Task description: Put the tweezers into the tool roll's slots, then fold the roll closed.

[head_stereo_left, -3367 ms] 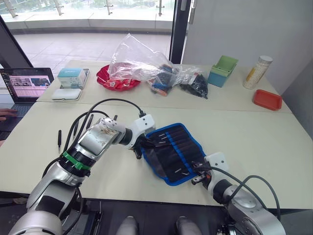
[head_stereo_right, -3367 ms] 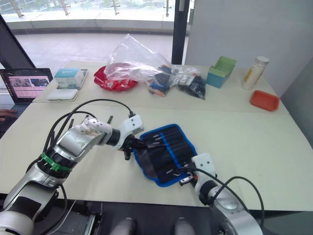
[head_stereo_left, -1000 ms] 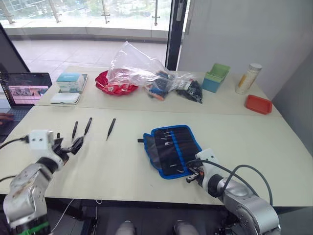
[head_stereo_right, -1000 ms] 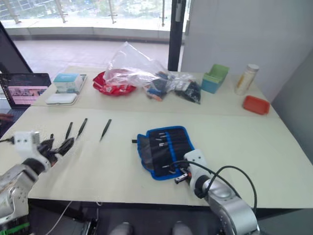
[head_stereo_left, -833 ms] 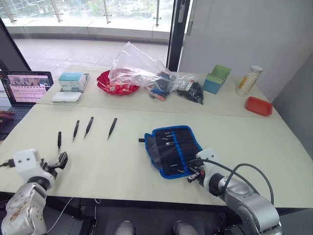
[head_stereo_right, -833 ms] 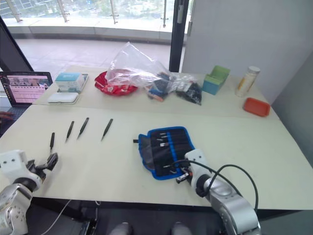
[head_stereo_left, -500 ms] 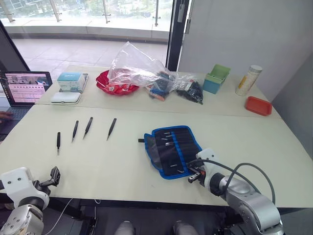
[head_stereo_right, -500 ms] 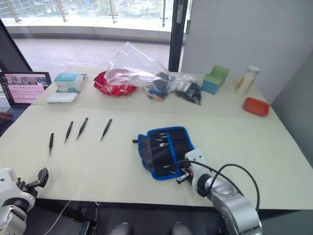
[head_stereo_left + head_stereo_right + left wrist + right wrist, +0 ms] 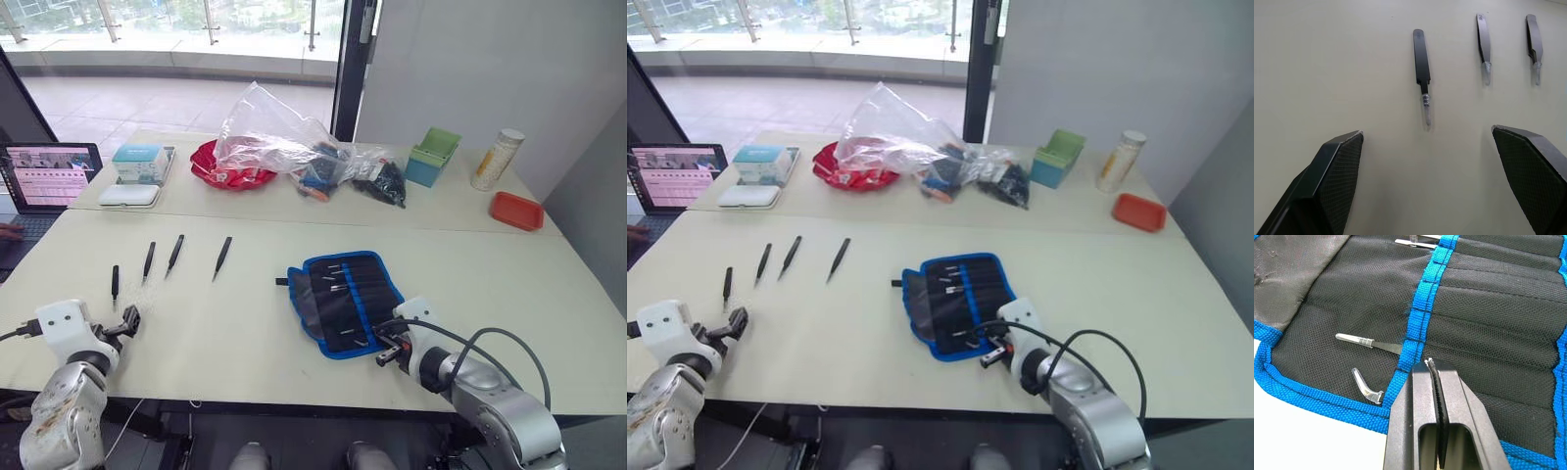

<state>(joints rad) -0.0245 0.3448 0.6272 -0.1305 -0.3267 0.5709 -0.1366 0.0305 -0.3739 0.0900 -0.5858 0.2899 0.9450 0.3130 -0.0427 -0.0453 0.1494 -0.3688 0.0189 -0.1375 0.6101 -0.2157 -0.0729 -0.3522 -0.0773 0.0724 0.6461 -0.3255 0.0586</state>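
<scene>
The tweezers [image 9: 223, 258] lay as four loose black pieces in a row on the tabletop [image 9: 509, 284], toward its left edge and well apart from the tool roll [image 9: 345, 302], which lay spread open near the middle of the front edge with its blue border and blue centre stripe facing up. Silver tips of tools already tucked into the slots [image 9: 1488, 318] stuck out beside the stripe. My left gripper [image 9: 123, 324] hung over the front left corner of the tabletop, near the leftmost tweezer [image 9: 1421, 62] but not touching it, and its two fingers [image 9: 1327, 186] were spread wide with nothing between them; in my left wrist view three of the tweezers lay ahead of the gap. My right gripper [image 9: 1432, 374] sat at the near edge of the roll, its fingertips pressed flat together and resting over the blue stripe by the border, with nothing visibly held. Farther back stood a clear plastic bag [image 9: 274, 137], a red tray [image 9: 515, 211] and a green box [image 9: 437, 155]
</scene>
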